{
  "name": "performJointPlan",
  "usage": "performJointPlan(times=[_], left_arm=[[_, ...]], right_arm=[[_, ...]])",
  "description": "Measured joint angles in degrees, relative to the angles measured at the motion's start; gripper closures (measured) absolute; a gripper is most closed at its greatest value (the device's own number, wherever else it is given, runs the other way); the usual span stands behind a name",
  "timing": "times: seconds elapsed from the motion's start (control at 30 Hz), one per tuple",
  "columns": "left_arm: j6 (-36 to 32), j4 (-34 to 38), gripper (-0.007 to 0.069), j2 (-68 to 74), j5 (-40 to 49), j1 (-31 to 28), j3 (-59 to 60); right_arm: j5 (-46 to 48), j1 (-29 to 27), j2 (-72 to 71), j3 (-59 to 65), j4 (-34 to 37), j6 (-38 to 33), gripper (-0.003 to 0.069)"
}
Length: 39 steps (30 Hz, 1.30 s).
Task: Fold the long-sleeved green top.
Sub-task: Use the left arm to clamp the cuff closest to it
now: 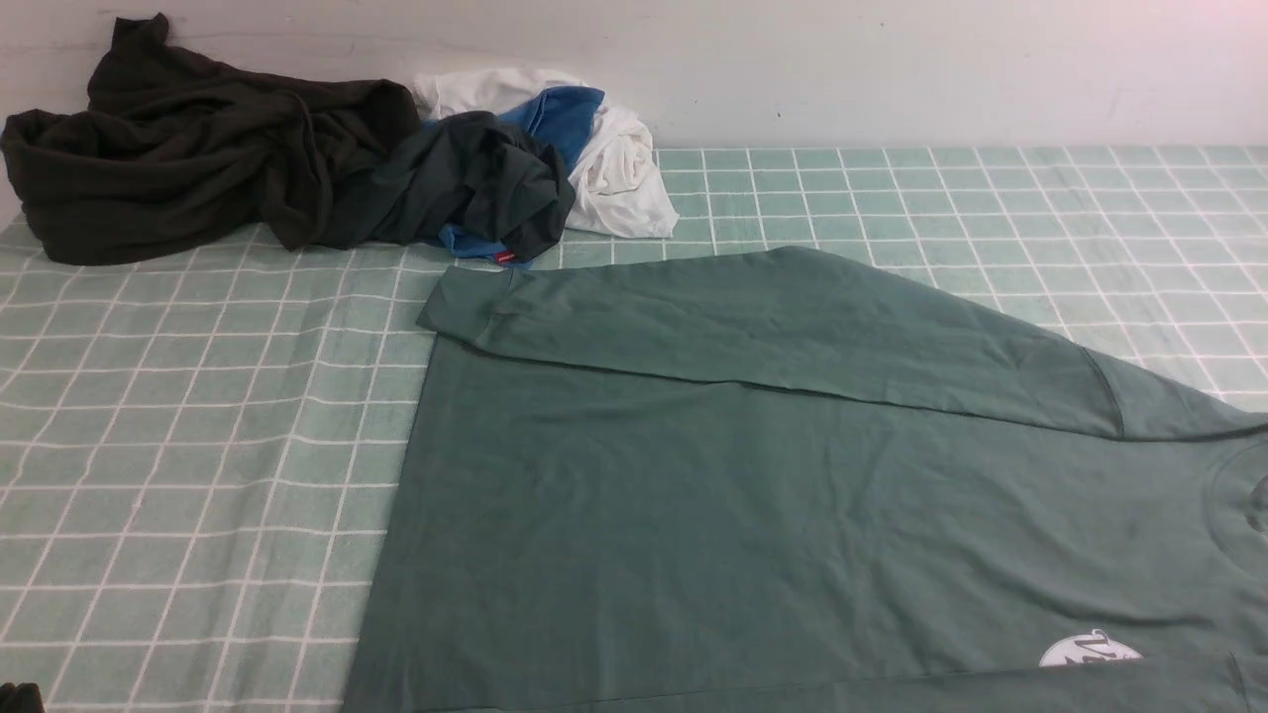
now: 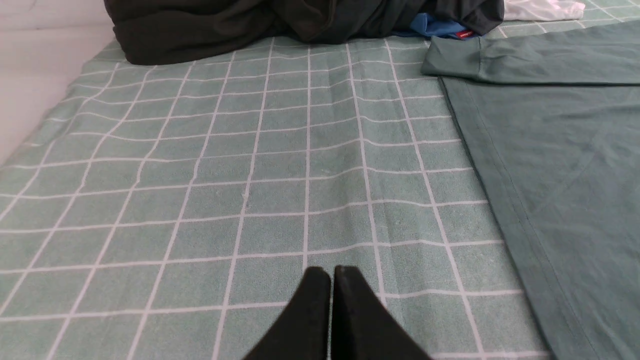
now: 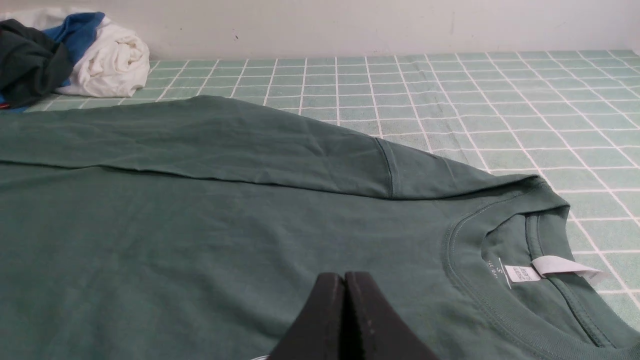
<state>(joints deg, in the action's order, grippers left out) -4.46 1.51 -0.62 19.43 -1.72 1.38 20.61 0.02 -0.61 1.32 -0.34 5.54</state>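
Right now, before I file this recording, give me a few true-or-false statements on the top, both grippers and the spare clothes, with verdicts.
1. The sage-green long-sleeved jersey top lies spread flat on the mint grid-lined cloth. True.
2. One long sleeve lies folded in along the top's far edge. True.
3. The left gripper grips the top's hem. False: it is shut on nothing, over bare grid cloth beside the hem.
4. The right gripper is wide open. False: it is shut, above the top near the ribbed crew neck.
5. The heap of dark crumpled clothes covers the top. False: it lies beyond the top, against the wall.
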Motion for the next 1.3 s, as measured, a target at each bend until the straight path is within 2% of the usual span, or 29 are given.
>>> performJointPlan(times=[1.3], left_arm=[[0.0,0.0,0.0627,0.0,0.0,0.0,0.0]], right_arm=[[0.1,0.0,0.0,0.0,-1.2,0.1,0.0673]])
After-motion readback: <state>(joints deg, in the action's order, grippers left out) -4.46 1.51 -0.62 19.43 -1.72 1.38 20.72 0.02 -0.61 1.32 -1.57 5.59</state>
